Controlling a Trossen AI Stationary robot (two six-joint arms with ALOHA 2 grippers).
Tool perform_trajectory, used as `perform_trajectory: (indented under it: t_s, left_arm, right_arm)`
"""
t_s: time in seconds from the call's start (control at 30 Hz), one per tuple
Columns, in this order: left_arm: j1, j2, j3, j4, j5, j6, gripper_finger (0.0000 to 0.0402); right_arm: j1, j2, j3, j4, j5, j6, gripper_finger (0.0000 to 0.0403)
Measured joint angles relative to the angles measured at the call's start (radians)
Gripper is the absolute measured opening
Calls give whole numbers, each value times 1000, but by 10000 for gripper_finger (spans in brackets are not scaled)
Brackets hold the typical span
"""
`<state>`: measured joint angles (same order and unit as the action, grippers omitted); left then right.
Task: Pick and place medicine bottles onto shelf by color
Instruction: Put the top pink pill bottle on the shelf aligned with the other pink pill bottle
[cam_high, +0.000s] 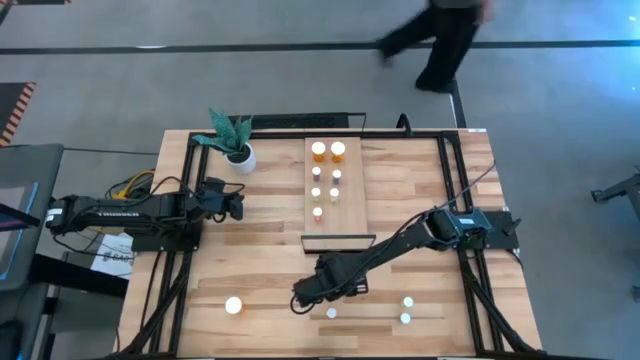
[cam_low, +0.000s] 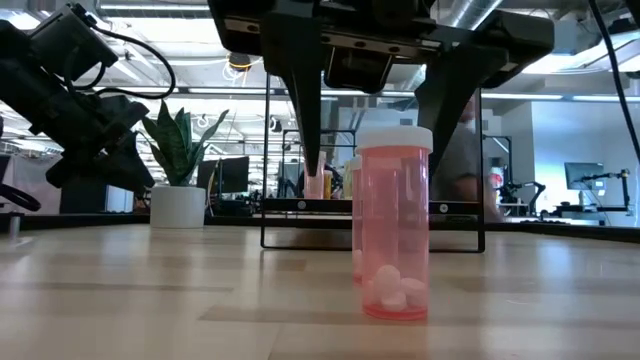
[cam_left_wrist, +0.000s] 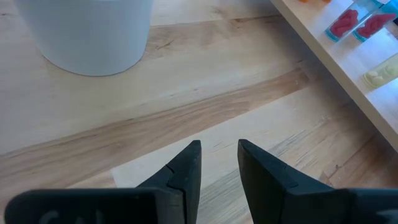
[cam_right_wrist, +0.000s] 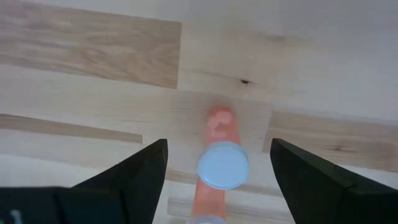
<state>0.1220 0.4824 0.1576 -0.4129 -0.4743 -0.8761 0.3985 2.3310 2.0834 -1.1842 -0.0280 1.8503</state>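
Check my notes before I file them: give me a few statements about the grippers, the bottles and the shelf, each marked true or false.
1. The right gripper stands open with a pink bottle between its fingers. True.
2. The left gripper holds a bottle. False: it is shut on nothing, near the white pot.
3. Bottles already stand on the shelf in two rows. True.
4. The pink bottle lies on its side. False: it stands upright on the table, cap on.
5. The shelf is bare. False: several bottles are on it.
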Motion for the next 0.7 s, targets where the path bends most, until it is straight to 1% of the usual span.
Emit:
perform_trajectory:
  t_s: [0.13, 0.27, 0.4, 0.6, 0.7]
  left_arm:
    - [0, 0, 0, 0, 0, 0, 91]
    - [0, 0, 0, 0, 0, 0, 91]
    - [0, 0, 0, 0, 0, 0, 91]
    - [0, 0, 0, 0, 0, 0, 91]
    - [0, 0, 0, 0, 0, 0, 91]
  right_arm:
    - [0, 0, 0, 4, 0, -1, 288]
    - [0, 0, 0, 3, 0, -1, 256]
    - [0, 0, 0, 4, 0, -4, 213]
    - [0, 0, 0, 9, 1, -4, 132]
    - [0, -2, 0, 13, 1, -4, 106]
